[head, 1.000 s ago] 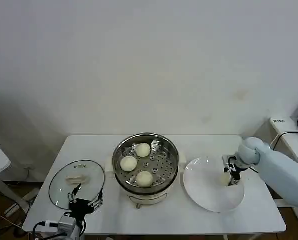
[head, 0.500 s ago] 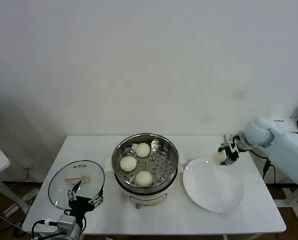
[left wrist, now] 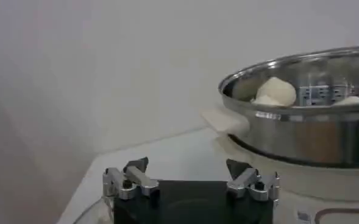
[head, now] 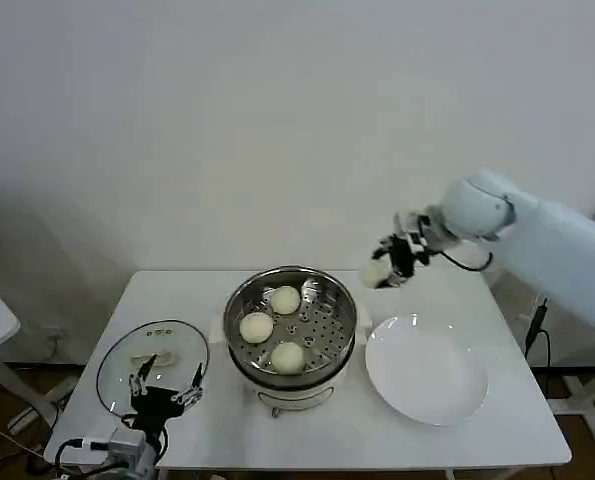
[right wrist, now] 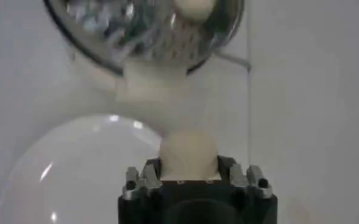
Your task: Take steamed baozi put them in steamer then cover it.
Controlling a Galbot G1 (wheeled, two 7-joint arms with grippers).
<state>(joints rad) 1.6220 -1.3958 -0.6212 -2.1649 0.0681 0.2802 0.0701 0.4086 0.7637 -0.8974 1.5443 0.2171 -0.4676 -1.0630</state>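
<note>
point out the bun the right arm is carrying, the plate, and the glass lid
carried bun point(head: 375, 272), head view, its rounded side left of the right tool.
plate point(head: 427, 385), head view, bare centre.
glass lid point(head: 167, 345), head view, clear pane near its handle.

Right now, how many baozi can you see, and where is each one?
4. Three sit on the steamer tray: far, left, near. The fourth is held in the right end effector, above the table beside the steamer.

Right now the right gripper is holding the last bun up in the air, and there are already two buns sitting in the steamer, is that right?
Not quite: the steamer already holds three buns, as the head view shows. The rest stands: the right gripper holds the fourth bun in the air.
</note>
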